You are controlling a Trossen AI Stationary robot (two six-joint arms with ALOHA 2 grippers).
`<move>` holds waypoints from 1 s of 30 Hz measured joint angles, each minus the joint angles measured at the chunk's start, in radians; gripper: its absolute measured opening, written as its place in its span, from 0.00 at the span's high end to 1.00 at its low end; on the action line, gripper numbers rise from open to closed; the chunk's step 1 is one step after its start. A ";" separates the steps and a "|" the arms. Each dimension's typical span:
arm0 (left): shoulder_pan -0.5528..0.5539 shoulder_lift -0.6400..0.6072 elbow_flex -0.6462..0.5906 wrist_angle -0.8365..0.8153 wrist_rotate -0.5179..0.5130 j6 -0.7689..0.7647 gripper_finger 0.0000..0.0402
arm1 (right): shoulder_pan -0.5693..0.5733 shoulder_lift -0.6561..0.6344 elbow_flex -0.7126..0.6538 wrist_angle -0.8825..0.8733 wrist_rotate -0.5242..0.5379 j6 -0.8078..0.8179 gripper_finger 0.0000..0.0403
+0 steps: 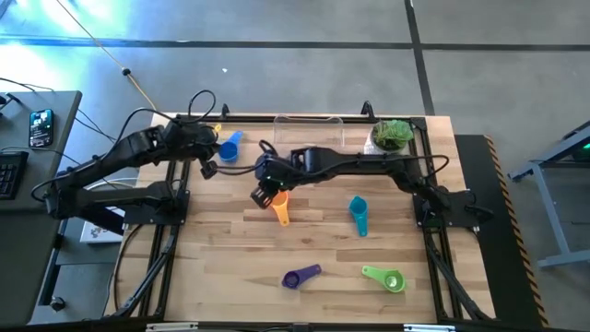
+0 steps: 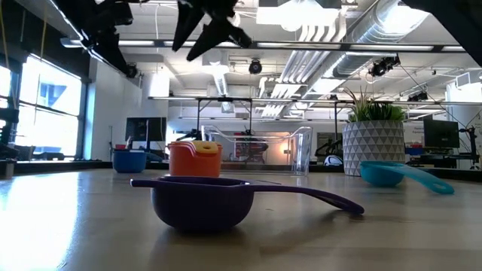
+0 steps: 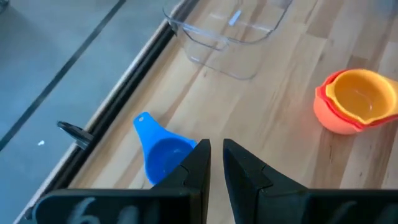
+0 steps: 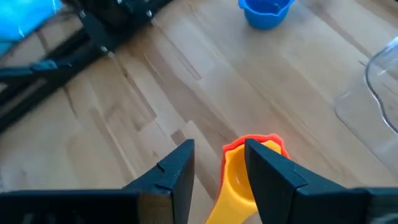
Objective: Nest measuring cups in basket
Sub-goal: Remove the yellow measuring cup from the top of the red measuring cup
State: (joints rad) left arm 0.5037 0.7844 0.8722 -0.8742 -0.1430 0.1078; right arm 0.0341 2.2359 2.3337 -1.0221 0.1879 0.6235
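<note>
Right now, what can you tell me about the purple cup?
The small purple plastic measuring cup is a round, glossy scoop with a long flat handle. It sits upright and empty on the pale wooden table, near its front edge, left of the green cup. Nothing touches it, and both pincers are far off.

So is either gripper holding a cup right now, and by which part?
No. The right gripper is open above the orange cup stack; the left gripper hangs empty by the blue cup.
</note>
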 joint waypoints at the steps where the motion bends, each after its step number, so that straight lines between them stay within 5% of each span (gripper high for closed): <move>1: 0.003 -0.001 0.007 0.000 0.000 0.000 0.91 | 0.001 0.008 0.000 0.001 0.000 -0.012 0.67; 30: 0.066 -0.039 0.029 -0.056 -0.041 0.002 0.91 | 0.010 0.175 -0.009 -0.036 -0.041 -0.292 0.67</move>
State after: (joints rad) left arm 0.5701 0.7456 0.9016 -0.9302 -0.1838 0.1093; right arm 0.0437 2.4107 2.3247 -1.0578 0.1473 0.3313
